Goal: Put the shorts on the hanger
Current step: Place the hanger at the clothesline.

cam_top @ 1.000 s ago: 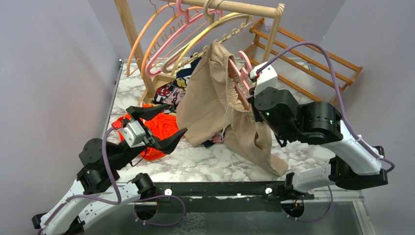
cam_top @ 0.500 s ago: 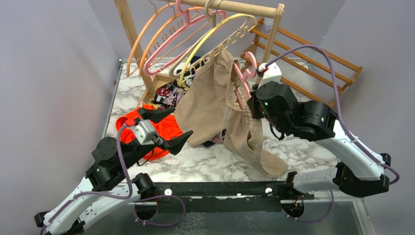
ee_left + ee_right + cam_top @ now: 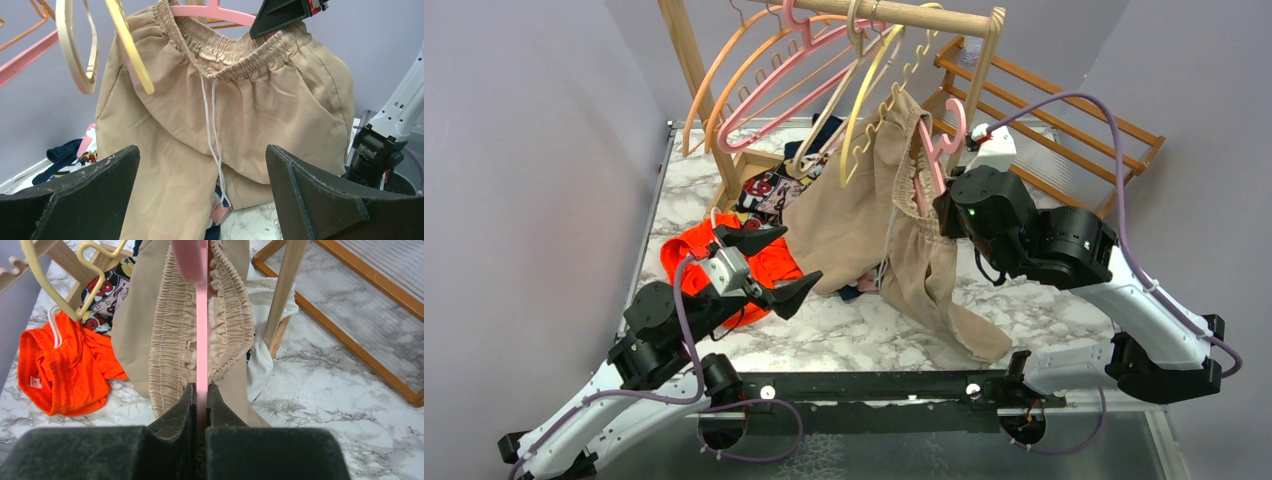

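The right fingers (image 3: 182, 407) are pinched tight on the pink hanger (image 3: 202, 347), holding it in the air near the wooden rail (image 3: 934, 17). The beige shorts (image 3: 854, 215) hang from it by the waistband, one leg trailing onto the marble bench (image 3: 824, 340). The left fingers (image 3: 80, 185) stand wide apart and empty, facing the shorts.

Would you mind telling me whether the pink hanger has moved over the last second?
Yes: the hanger has shifted right, closer to the wooden rack's right post.

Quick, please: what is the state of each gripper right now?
Left gripper: open, holding nothing.
Right gripper: closed on the pink hanger, which carries the shorts.
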`<action>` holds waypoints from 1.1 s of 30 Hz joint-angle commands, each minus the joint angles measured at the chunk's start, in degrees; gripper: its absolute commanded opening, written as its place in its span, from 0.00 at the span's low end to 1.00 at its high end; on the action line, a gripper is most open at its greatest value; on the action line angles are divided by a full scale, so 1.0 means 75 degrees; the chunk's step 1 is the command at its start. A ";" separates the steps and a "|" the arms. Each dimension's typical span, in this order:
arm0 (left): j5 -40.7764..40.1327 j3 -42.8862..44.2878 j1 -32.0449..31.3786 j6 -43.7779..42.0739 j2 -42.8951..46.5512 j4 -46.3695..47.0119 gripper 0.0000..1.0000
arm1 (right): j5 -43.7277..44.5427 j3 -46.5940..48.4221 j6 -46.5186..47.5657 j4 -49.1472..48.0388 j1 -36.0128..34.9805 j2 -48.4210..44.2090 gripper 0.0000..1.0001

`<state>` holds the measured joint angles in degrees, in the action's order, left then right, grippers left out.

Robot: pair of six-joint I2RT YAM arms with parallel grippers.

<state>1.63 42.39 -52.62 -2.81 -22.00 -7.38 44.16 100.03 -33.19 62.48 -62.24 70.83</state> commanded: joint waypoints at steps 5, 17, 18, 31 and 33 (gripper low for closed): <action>-0.0213 -0.0297 -0.0021 0.0099 0.0133 0.0281 0.99 | 0.0813 0.0414 -0.0380 0.0077 0.0026 -0.0100 0.01; -0.0217 -0.0647 -0.0015 0.0152 0.0239 0.0377 0.99 | 0.1236 0.0407 -0.0595 0.0417 0.0025 0.0025 0.01; -0.0217 -0.0648 -0.0017 0.0161 0.0229 0.0399 0.99 | 0.1228 0.0517 -0.0477 0.0219 0.0032 0.0095 0.01; -0.0221 -0.0659 -0.0015 0.0232 0.0285 0.0438 0.99 | 0.1153 0.1357 0.1660 -0.2453 0.0025 0.0753 0.01; -0.0218 -0.0669 -0.0020 0.0234 0.0274 0.0459 0.99 | 0.1347 0.1499 0.1826 -0.2597 0.0025 0.0861 0.01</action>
<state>0.97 37.76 -52.62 -2.00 -20.62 -5.65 49.12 107.72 -24.21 52.93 -62.24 76.44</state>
